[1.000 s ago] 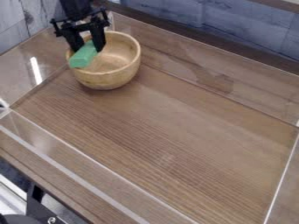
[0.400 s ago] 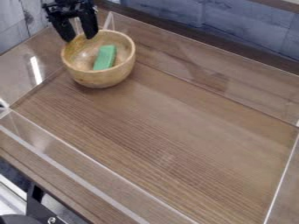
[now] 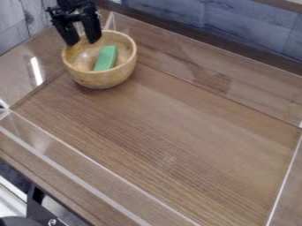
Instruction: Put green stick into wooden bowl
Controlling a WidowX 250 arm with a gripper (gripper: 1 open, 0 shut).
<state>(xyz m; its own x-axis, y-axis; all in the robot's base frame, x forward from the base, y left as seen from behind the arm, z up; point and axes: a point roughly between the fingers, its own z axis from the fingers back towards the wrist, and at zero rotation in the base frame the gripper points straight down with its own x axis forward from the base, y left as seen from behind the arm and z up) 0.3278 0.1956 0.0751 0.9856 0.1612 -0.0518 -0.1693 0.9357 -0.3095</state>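
Your gripper [image 3: 80, 40] is released, fingers spread wide, nothing between them; it hangs at the bowl's far left rim, contact unclear. The green stick [image 3: 106, 58] lies inside the wooden bowl [image 3: 101, 77], right of the gripper. You have a brown wood-grain table [image 3: 165, 124], bowl at far left; blue-grey surface [image 3: 266, 22] at far right.

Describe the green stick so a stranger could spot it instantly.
On the brown wooden table, toward the top left of the picture, sits a round tan bowl. Inside it, lying near the middle, is the green stick: a short, flat-sided block, its bright green unlike the tan bowl around it and the black fingers beside it.
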